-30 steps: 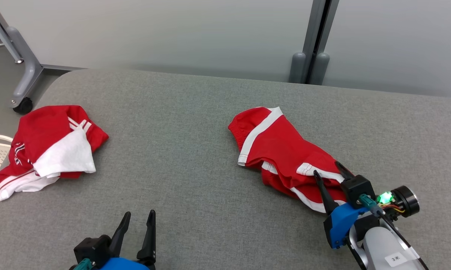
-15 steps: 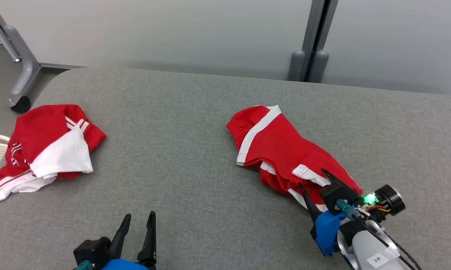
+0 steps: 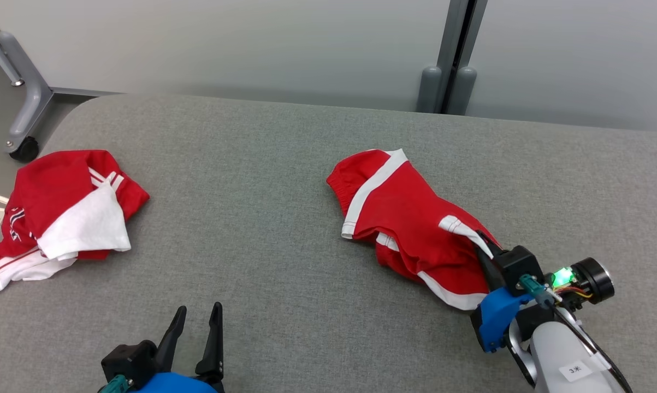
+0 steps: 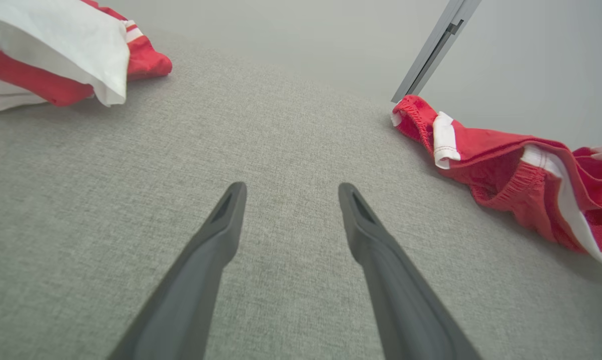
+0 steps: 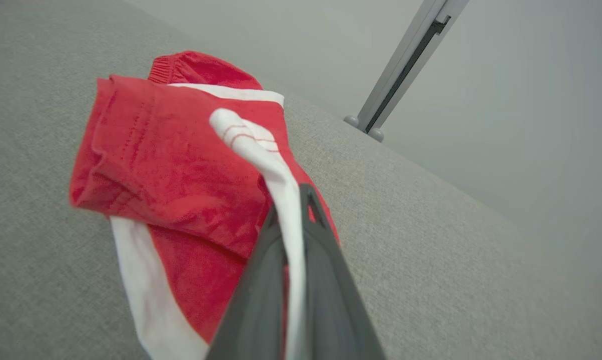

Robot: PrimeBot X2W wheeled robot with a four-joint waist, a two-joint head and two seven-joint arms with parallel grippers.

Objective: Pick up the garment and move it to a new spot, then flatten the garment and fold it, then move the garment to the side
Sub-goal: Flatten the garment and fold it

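Grey tabletop (image 3: pixel 262 180) runs under your left claw (image 3: pixel 200 307), which hangs spread and idle at the near edge. Your right claw (image 5: pixel 291 202) is pressed together on the white trim (image 5: pixel 280 165) at the near end of the garment (image 3: pixel 410 218), which lies crumpled right of centre. Lift slowly and straight up so the thin pinch doesn't slip. Let the cloth hang free, then carry it toward the open middle, well apart from the other red pile (image 3: pixel 60 213) at far left.
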